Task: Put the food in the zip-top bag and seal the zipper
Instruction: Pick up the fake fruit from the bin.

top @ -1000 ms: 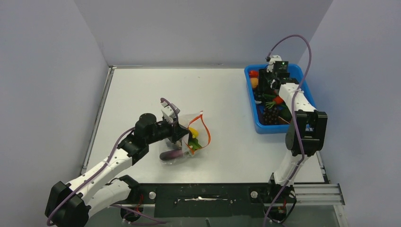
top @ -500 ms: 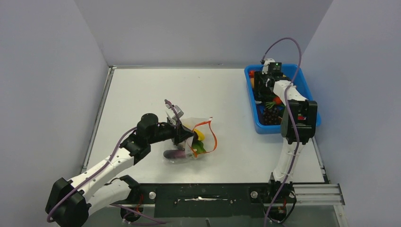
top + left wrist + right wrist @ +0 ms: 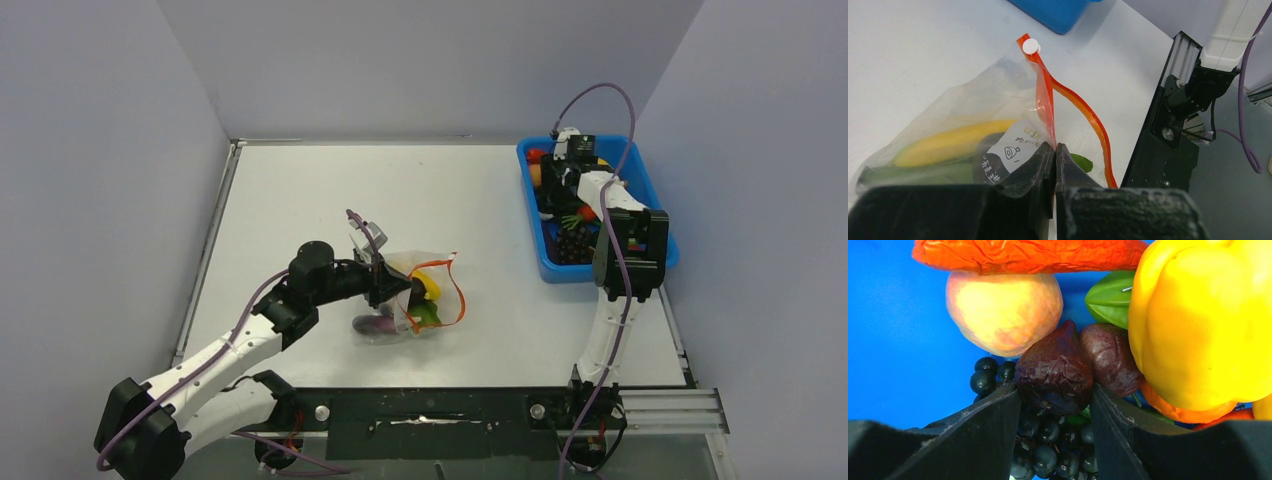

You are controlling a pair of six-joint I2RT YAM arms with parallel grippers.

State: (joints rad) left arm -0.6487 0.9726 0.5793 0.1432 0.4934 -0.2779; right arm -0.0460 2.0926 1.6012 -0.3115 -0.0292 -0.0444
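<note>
Bag: the clear bag (image 3: 420,300) lies on the table (image 3: 330,200) left of the blue bin (image 3: 560,272), its mouth gaping toward the bin. In the last second it has slid a little to the right, closer to the bin.
Zipper: the orange strip (image 3: 1083,112) curls open in a loop, not sealed.
Food inside: a banana (image 3: 948,142), a green pod (image 3: 913,175) and an aubergine (image 3: 372,323) show through the plastic.
Left claw: the left claw (image 3: 1054,160) is pressed together on the bag's edge at the mouth.
Right claw: the right claw (image 3: 1055,390) has dropped lower into the bin. Its 2 fingers now flank a dark purple fruit (image 3: 1053,367), but I cannot tell whether they grip it.
Meaning: loading goes on, with 1 more piece lined up and sealing still to come.
</note>
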